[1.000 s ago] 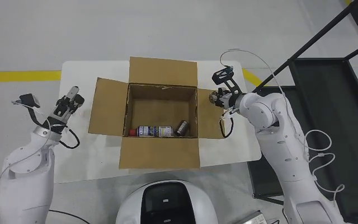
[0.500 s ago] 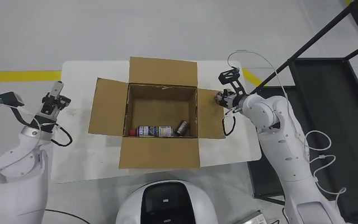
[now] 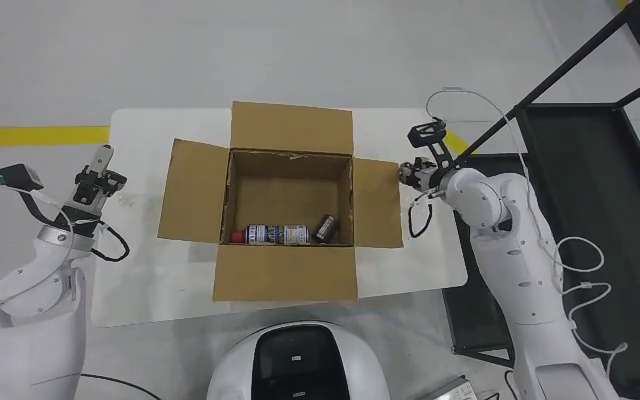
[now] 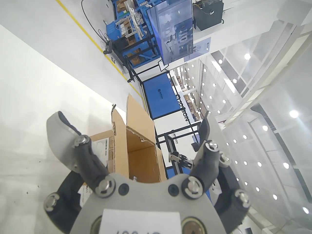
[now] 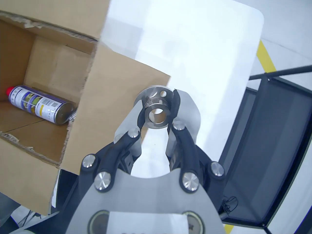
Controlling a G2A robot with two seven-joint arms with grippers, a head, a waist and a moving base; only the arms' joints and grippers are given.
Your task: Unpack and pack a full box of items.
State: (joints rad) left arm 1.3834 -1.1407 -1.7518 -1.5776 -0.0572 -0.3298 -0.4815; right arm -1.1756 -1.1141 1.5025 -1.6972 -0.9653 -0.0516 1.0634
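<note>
Two grippers, logged first. The right gripper [image 5: 158,109] is clamped on one silver metal flanged bushing [image 5: 147,116], its two fingers pinching the hub from either side, the bore facing the wrist camera. One small hole shows in the flange. In the top view we find this gripper [image 3: 412,172] above the table, just beside the outer edge of the box's right flap. The left gripper [image 4: 131,120] is spread wide and carries nothing. From above it [image 3: 97,182] sits at the table's left edge, well apart from the box.

One brown cardboard box [image 3: 290,125], upright in the middle of the table, with all four flaps folded outward: one far, one near, one left, one right. We count two items inside, both lying against the near wall:
- one spray can with a red cap and a white-and-purple label [image 3: 275,234], on its side, cap toward the left, also seen past the right flap in the right wrist view [image 5: 39,104];
- one small dark cylindrical item [image 3: 326,228], just beside the can's base. We cannot tell what it is.

One white rectangular table [image 3: 150,290] bears the box.

One black metal rack [image 3: 570,150] stands beside the table on the right.

One yellow floor line [image 3: 50,134] runs behind the table on the left.
</note>
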